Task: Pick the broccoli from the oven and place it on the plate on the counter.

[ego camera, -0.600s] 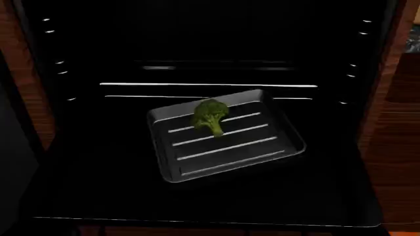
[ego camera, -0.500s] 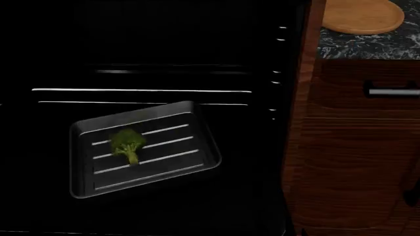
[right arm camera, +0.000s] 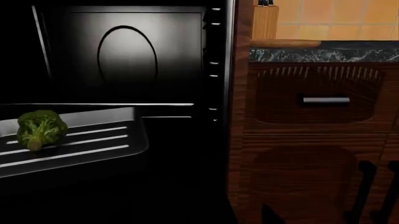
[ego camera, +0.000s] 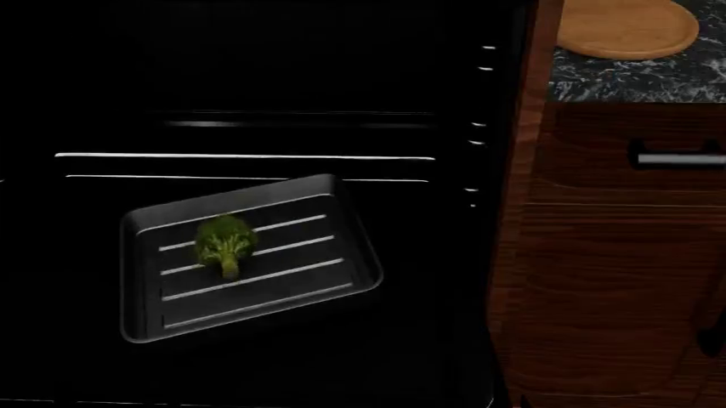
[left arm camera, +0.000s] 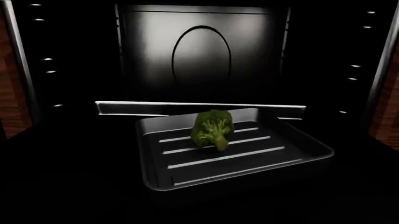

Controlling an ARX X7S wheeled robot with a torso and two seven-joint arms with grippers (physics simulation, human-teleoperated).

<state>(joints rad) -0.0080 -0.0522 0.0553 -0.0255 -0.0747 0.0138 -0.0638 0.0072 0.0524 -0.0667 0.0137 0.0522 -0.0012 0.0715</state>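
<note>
Right pincer (right arm camera: 380,196) well apart from broccoli (right arm camera: 41,128)

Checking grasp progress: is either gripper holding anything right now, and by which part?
Nothing is held. The broccoli lies free on the baking tray in the oven, with no fingers near it.

I see the counter (ego camera: 618,81) carrying the plate (ego camera: 627,27) near its front edge, and the oven (ego camera: 431,280) rack carrying the baking tray (ego camera: 329,280) with the broccoli (ego camera: 224,242).
</note>
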